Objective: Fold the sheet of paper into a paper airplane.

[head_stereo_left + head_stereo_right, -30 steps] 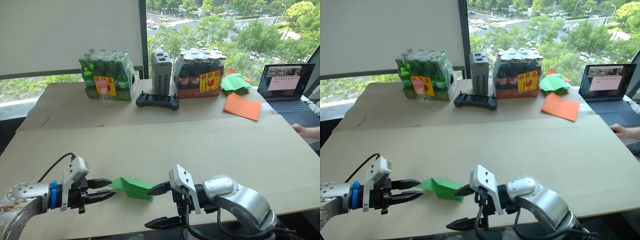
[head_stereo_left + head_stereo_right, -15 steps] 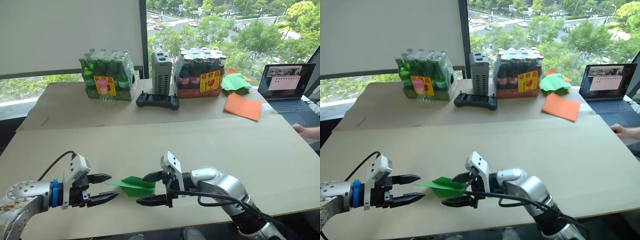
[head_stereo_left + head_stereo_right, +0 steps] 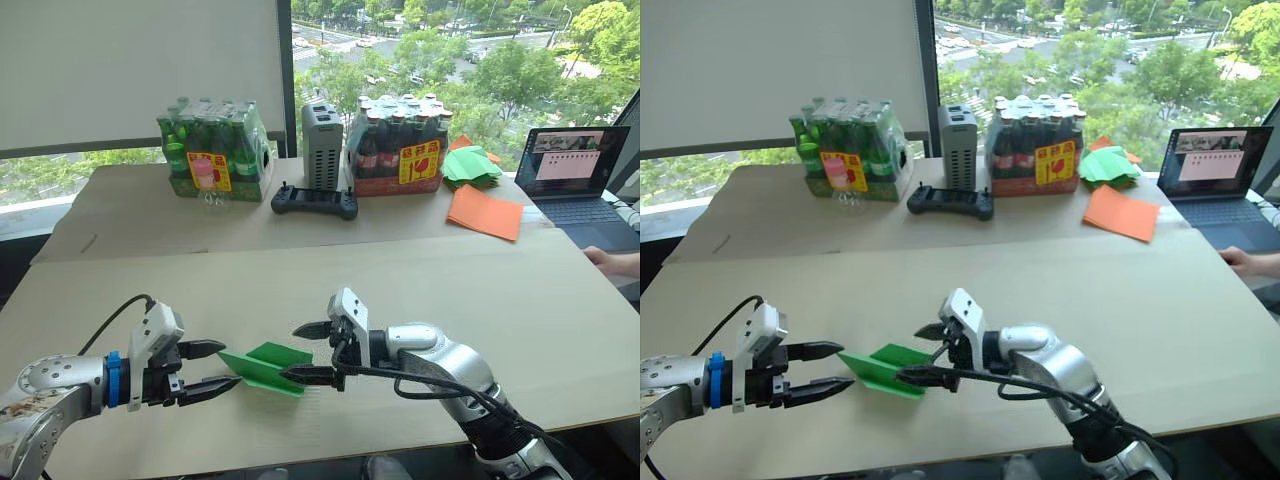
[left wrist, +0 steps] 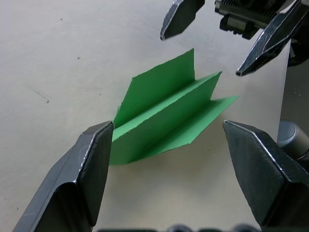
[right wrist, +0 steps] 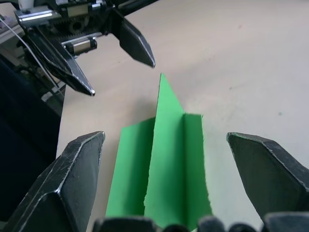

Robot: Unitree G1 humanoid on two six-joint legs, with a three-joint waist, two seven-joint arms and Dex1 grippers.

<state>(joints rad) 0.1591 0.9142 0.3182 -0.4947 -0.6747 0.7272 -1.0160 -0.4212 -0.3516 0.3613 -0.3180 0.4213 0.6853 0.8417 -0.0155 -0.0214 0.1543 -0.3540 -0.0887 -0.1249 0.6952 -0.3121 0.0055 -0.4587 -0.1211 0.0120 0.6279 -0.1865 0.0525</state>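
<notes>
The paper airplane (image 3: 265, 366), a bright green pointed wedge with a raised centre fold, lies on the tan table (image 3: 420, 270) near its front edge. Its point faces my left gripper (image 3: 228, 364), which is open with its fingertips just at that pointed end. My right gripper (image 3: 292, 352) is open at the wide end, one finger above it and one at its edge. In the left wrist view the airplane (image 4: 166, 116) sits between my own fingers (image 4: 91, 164), with the right gripper (image 4: 201, 54) beyond. The right wrist view shows the airplane (image 5: 164, 159) and the left gripper (image 5: 121, 77) facing it.
At the back stand two shrink-wrapped bottle packs (image 3: 212, 150) (image 3: 398, 148), a grey box (image 3: 322, 145) and a black controller (image 3: 315, 202). A heap of green papers (image 3: 470, 166) and orange sheets (image 3: 485, 212) lie back right, by a laptop (image 3: 575, 170). A person's hand (image 3: 612, 262) rests at the right edge.
My right gripper has moved in from the table's front edge and come level with the airplane's wide end. The left gripper has opened wider. The airplane shifted slightly.
</notes>
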